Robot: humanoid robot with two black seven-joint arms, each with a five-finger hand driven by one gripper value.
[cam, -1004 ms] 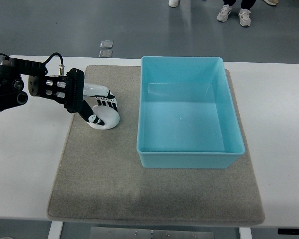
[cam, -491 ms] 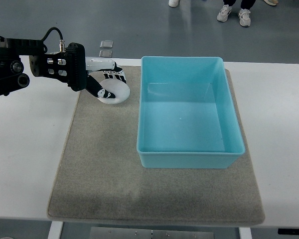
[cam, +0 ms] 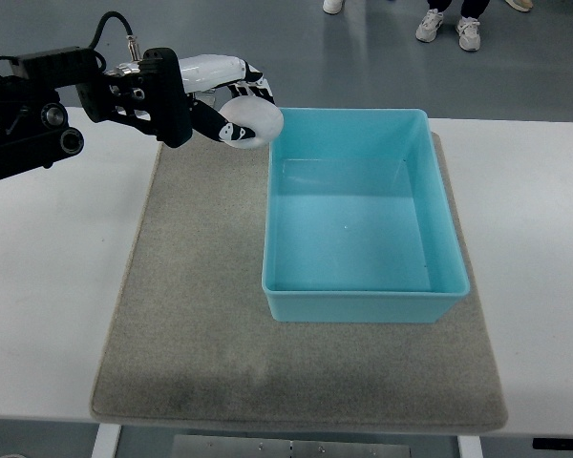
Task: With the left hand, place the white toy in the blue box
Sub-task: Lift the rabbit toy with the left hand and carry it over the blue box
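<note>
Carrying the toy toward the blue box [cam: 363, 296], which sits on the grey mat [cam: 191, 315].
Left hand [cam: 231, 95], fingers curled around the white toy [cam: 253, 122], hovers at the box's far-left corner; next, move over the interior and release.

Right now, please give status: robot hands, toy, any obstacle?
Left robot hand shut on white toy, raised at blue box far-left corner. Right robot hand not in view. Box empty, nothing in the way.
</note>
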